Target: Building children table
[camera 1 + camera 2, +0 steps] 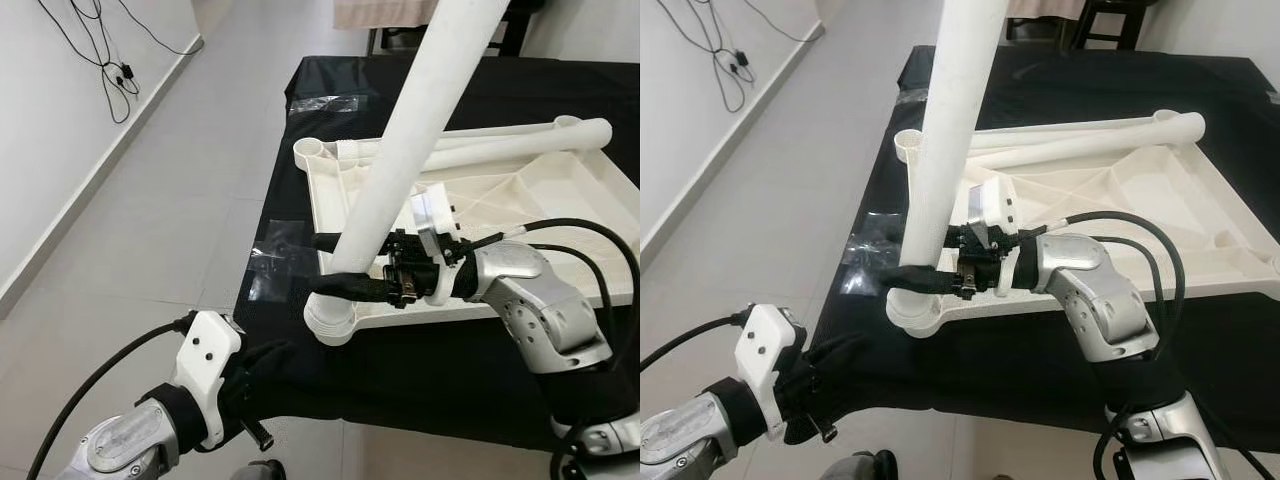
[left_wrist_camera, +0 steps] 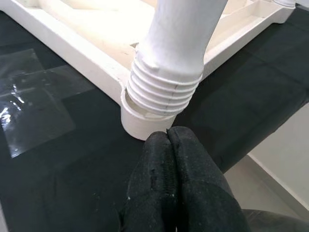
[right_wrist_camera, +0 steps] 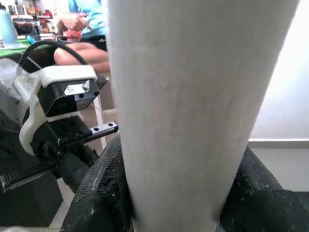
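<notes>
A white plastic table top (image 1: 560, 190) lies upside down on a black-covered table (image 1: 560, 90). A long white leg (image 1: 420, 120) leans up from the corner socket (image 1: 330, 320) at the top's near left corner. Its ribbed threaded end (image 2: 164, 92) sits partly in that socket (image 2: 140, 128). My right gripper (image 1: 325, 266) is shut on the leg just above the socket, one finger (image 3: 96, 193) on each side of the leg (image 3: 193, 96). My left gripper (image 2: 168, 137) is shut and holds nothing, low at the table's front edge, just short of the socket.
Two more white legs (image 1: 520, 140) lie across the upturned top. Clear tape patches (image 1: 280, 250) shine on the black cloth beside the socket. Grey tiled floor (image 1: 150, 230) lies to the left, with cables (image 1: 110, 70) on the wall. A person (image 3: 82, 29) sits in the background.
</notes>
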Available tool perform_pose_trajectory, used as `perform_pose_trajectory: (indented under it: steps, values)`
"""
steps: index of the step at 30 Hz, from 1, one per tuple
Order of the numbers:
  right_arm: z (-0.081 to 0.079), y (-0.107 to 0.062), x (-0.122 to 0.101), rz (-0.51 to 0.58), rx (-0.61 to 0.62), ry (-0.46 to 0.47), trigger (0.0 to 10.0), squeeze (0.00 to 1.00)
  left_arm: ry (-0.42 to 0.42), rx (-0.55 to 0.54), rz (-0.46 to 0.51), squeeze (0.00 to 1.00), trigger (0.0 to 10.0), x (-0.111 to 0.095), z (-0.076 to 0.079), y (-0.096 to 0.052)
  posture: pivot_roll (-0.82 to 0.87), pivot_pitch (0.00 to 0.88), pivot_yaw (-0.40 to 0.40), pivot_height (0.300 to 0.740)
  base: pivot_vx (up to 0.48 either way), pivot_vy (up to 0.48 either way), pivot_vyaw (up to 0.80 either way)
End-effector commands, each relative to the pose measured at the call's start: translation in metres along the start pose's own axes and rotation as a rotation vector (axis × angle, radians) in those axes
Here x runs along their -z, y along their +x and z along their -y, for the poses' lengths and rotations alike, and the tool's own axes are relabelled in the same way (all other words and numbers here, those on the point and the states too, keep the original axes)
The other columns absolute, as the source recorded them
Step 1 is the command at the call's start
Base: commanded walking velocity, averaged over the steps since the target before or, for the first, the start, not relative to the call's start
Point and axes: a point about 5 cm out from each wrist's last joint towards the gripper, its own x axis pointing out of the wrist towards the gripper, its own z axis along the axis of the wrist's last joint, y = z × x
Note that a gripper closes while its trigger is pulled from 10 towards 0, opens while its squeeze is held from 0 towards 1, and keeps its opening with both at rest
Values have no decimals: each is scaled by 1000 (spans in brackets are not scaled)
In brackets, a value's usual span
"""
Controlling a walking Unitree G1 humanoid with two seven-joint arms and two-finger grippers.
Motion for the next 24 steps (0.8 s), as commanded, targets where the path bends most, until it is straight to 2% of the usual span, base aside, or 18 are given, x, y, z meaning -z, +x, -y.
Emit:
perform_pose_trajectory:
  steps: [1, 4, 5, 6, 7, 15, 17, 20, 24]
  values:
    - [-7, 5, 1, -49, -49, -34, 10000, 0, -14, 22, -24, 0, 0, 4, 1, -2, 52, 199, -13, 740, 0, 0, 0]
    - [-7, 5, 4, -91, -64, -52, 10000, 0, -6, 23, -30, 0, 0, 4, 1, -3, 60, 209, -18, 740, 0, 0, 0]
    - [-7, 5, 5, -101, -68, -54, 10000, 0, -2, 18, -32, 0, 3686, 3, 2, -4, 62, 213, -19, 740, 0, 0, 0]
    - [-7, 5, 5, -101, -68, -54, 10000, 0, -2, 18, -32, 0, 3686, 3, 2, -4, 62, 213, -19, 740, 0, 0, 0]
    - [-7, 4, 6, -106, -71, -54, 10000, 0, 0, 14, -32, 0, 10000, 3, 2, -5, 64, 216, -21, 740, 0, 0, 0]
    - [-1, 5, 6, -108, -72, -47, 10000, 0, -9, -9, -20, 0, 10000, 2, 5, -10, 77, 240, -31, 740, 0, 0, 0]
    - [6, 12, 3, -51, -27, -43, 10000, 0, 1, -17, -24, 0, 10000, 1, 6, -11, 87, 251, -30, 740, 0, 0, 0]
    - [6, 12, 3, -51, -27, -43, 10000, 0, 1, -17, -24, 0, 10000, 1, 6, -11, 87, 251, -30, 740, 0, 0, 0]
    - [15, 20, 0, 6, 46, -44, 10000, 0, 24, -44, -34, 0, 10000, 0, 5, -15, 95, 259, -30, 740, 0, 0, 0]
